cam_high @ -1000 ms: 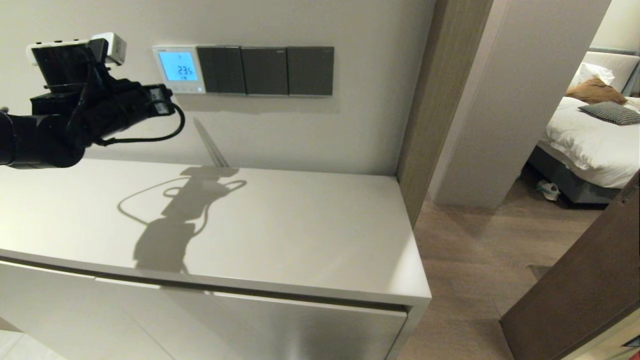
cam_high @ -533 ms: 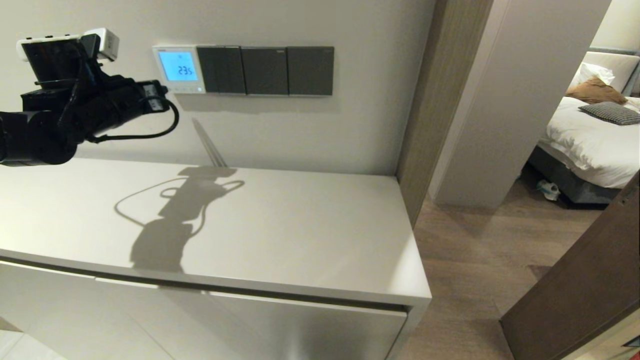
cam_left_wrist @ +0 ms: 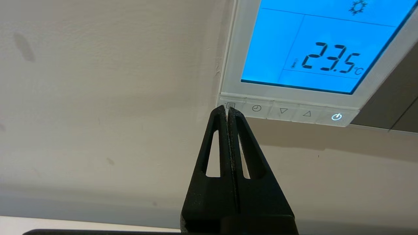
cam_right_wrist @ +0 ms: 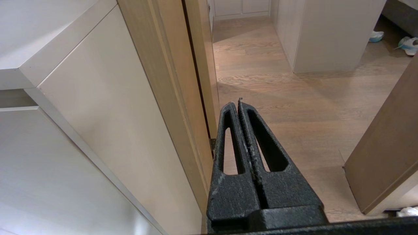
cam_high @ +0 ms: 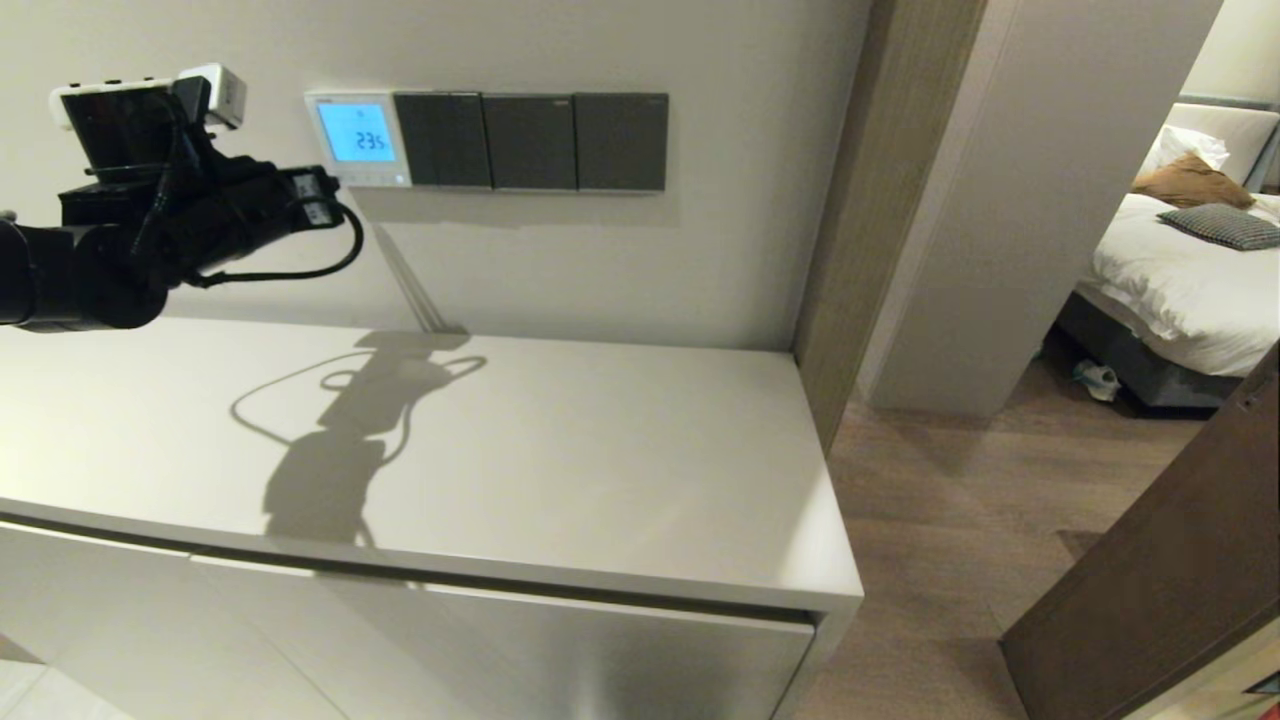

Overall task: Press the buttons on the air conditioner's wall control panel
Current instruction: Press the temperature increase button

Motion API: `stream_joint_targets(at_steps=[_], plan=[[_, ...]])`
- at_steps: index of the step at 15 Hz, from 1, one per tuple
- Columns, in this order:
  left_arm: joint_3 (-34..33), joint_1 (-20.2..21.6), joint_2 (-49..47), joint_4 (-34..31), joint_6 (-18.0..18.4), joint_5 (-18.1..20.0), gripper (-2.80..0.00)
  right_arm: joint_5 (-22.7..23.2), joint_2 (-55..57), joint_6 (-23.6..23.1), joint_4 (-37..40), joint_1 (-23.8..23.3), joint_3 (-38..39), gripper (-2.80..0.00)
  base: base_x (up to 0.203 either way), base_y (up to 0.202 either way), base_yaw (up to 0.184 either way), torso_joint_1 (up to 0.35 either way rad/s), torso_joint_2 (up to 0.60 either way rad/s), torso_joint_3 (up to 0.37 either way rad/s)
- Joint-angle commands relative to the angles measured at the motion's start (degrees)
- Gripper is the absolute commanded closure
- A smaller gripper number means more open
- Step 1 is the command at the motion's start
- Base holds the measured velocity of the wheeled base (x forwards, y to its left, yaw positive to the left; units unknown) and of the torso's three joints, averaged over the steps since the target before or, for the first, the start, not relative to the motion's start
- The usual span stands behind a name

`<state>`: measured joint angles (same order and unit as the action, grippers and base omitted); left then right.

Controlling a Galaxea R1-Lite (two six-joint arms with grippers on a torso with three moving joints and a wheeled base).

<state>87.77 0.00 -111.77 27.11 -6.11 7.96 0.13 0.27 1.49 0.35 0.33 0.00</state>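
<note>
The white wall control panel [cam_high: 357, 137] hangs on the wall, its screen glowing blue with 23.5. The buttons [cam_high: 365, 179] form a strip under the screen. My left gripper [cam_high: 335, 192] is raised at the panel's lower left corner. In the left wrist view the shut left gripper [cam_left_wrist: 227, 109] has its tips at the leftmost of the buttons [cam_left_wrist: 283, 111], below the panel [cam_left_wrist: 233, 58]; I cannot tell whether they touch. The power button glows at the far end. My right gripper [cam_right_wrist: 238, 103] is shut and empty, low beside the cabinet.
Three dark grey switch plates [cam_high: 530, 141] sit right of the panel. A pale cabinet top [cam_high: 600, 450] lies below the left arm. A wooden door frame [cam_high: 850, 200], a brown door [cam_high: 1180, 560] and a bed [cam_high: 1180, 280] are to the right.
My left arm drew back left and up from the panel, then came back right and slightly down toward its lower left corner. The screen still reads 23.5.
</note>
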Motion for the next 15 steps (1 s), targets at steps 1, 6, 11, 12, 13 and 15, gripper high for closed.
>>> stream_joint_targets(at_steps=[1,6,11,12,13,15], plan=[[0.8,0.0,-0.8,0.1,0.0,0.0,0.00,0.0,0.1,0.0,0.0,0.0,0.1,0.00,0.000,0.000,0.000,0.000,0.00,0.000],[1.5,0.0,-1.8,0.1,0.0,-0.1,0.00,0.0,0.1,0.0,0.0,0.0,0.1,0.00,0.000,0.000,0.000,0.000,0.00,0.000],[1.4,0.0,-1.8,0.1,0.0,-0.1,0.00,0.0,0.1,0.0,0.0,0.0,0.1,0.00,0.000,0.000,0.000,0.000,0.00,0.000],[1.1,0.0,-1.7,0.2,0.0,-0.1,0.00,0.0,0.1,0.0,0.0,0.0,0.1,0.00,0.000,0.000,0.000,0.000,0.00,0.000],[0.4,0.0,-1.2,0.5,0.0,-0.1,0.00,0.0,0.1,0.0,0.0,0.0,0.1,0.00,0.000,0.000,0.000,0.000,0.00,0.000],[-0.7,0.1,0.1,1.0,0.0,-0.1,0.00,0.0,0.1,0.0,0.0,0.0,0.1,0.00,0.000,0.000,0.000,0.000,0.00,0.000]])
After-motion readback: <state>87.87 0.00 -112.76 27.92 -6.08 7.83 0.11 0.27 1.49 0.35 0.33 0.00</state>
